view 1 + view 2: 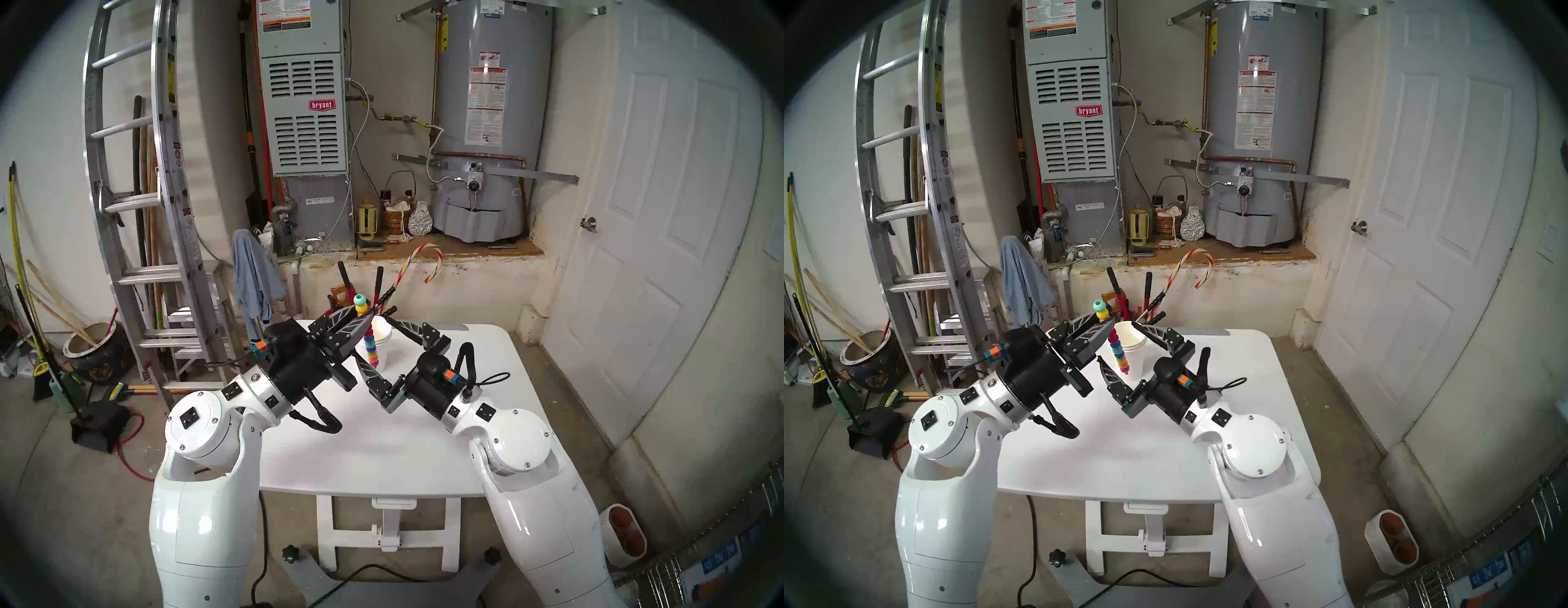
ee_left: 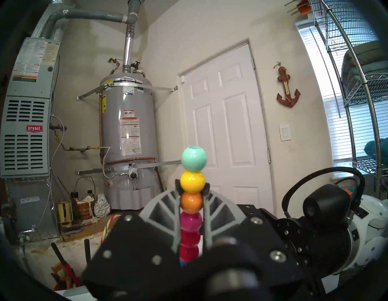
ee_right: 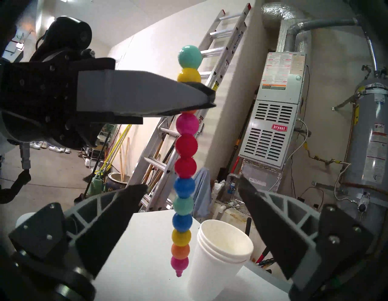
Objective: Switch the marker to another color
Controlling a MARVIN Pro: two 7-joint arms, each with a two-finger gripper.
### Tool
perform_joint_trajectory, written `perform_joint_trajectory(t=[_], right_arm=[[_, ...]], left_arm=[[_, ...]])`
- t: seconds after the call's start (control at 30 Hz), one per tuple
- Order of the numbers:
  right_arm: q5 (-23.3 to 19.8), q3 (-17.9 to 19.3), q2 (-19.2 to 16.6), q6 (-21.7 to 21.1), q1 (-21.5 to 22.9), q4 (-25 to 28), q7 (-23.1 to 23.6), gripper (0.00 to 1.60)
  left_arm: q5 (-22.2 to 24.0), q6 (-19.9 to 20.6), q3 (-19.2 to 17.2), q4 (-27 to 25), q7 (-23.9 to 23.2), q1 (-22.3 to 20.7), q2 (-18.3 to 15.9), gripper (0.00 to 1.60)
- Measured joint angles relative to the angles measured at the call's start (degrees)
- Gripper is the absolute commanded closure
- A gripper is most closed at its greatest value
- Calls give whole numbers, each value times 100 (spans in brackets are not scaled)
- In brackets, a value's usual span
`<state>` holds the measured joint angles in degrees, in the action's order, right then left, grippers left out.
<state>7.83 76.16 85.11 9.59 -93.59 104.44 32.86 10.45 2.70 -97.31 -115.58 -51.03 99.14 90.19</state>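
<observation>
The marker (image 3: 185, 147) is a stick of coloured beads, held upright above the white table (image 1: 382, 424) with its pink tip down. My left gripper (image 1: 368, 319) is shut on it near the top, at the orange bead (image 2: 191, 203) just under the yellow and teal ones. My right gripper (image 3: 192, 181) is open. Its fingers (image 3: 117, 210) stand either side of the marker's lower blue and teal beads, apart from them. In the head views the marker (image 1: 371, 346) hangs in front of stacked white paper cups (image 1: 385, 330).
The stacked cups (image 3: 220, 252) stand just to the right of the marker's tip. Behind the table's far edge a holder of black- and red-handled tools (image 1: 345, 282) and a striped candy cane (image 1: 424, 254) stick up. A ladder (image 1: 140, 212) leans at the left.
</observation>
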Motion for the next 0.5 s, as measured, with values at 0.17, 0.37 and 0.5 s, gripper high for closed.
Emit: perform_joint_trajectory(t=[0.17,0.37,0.5], right_arm=[[-4,-31,23,-43,46,-42,-2,96],[-5,-58,46,-125,88,-76,-11,97],[-5,-69,53,-153,107,-85,-21,131]], left_arm=[[0,-2,2,-8,-30,18,11,160],[-6,-2,2,-9,-46,35,21,160],[-7,-1,-3,-9,-53,42,27,160]])
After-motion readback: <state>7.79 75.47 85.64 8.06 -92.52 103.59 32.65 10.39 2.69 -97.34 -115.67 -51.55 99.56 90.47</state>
